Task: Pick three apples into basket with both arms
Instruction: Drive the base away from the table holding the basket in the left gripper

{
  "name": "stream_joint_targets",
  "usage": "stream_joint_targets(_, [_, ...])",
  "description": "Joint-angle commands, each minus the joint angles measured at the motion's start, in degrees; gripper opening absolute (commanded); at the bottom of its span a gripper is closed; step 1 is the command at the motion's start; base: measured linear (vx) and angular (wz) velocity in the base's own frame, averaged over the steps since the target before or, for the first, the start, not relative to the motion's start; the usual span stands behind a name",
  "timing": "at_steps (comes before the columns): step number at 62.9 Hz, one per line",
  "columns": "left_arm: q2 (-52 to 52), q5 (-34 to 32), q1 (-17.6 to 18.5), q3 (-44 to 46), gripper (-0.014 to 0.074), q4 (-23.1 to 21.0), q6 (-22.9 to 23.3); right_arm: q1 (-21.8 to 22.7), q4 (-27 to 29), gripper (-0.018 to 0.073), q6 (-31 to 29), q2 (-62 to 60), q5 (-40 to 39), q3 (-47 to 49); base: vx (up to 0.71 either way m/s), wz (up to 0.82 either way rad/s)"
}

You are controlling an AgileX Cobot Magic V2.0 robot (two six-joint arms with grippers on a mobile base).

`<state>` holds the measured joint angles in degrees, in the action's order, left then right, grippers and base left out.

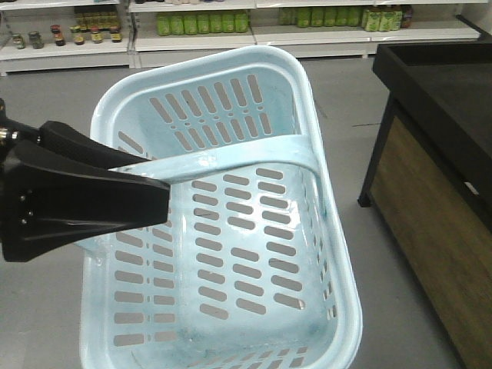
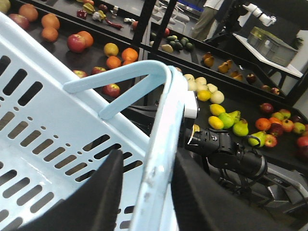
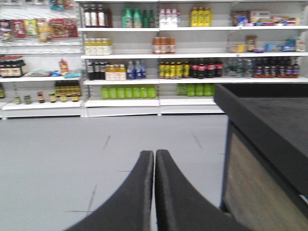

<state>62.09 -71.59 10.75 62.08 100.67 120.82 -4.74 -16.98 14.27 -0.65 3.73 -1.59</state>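
Grey floor (image 3: 57,159), white bottle-stocked shelves (image 3: 144,57) behind, black wood-panelled counter (image 3: 269,144)

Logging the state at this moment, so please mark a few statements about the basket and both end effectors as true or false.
1. The basket has no fruit in it. True.
2. The left end effector is clamped on the basket's handle. True.
3. The right end effector holds an apple. False: its fingers are pressed together with nothing between them.
4. The basket rests on the black counter. False: it hangs over the grey floor, with the counter beside it.
5. Oranges lie on a dark display in the left wrist view. True.
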Motion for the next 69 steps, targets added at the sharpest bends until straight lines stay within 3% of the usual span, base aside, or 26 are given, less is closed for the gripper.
stream_joint_targets(1, [-1.02, -2.07, 0.26, 1.43, -0.0007, 1.11, 1.04, 0.29, -0.48, -0.0005, -0.16, -0.69, -4.08, -0.75, 0.04, 0.44])
stream_joint_targets(69, [-1.02, -2.12, 0.26, 1.43, -0.0007, 1.11, 1.04, 0.29, -0.48, -0.0005, -0.16, -0.69, -4.08, -0.75, 0.15, 0.44])
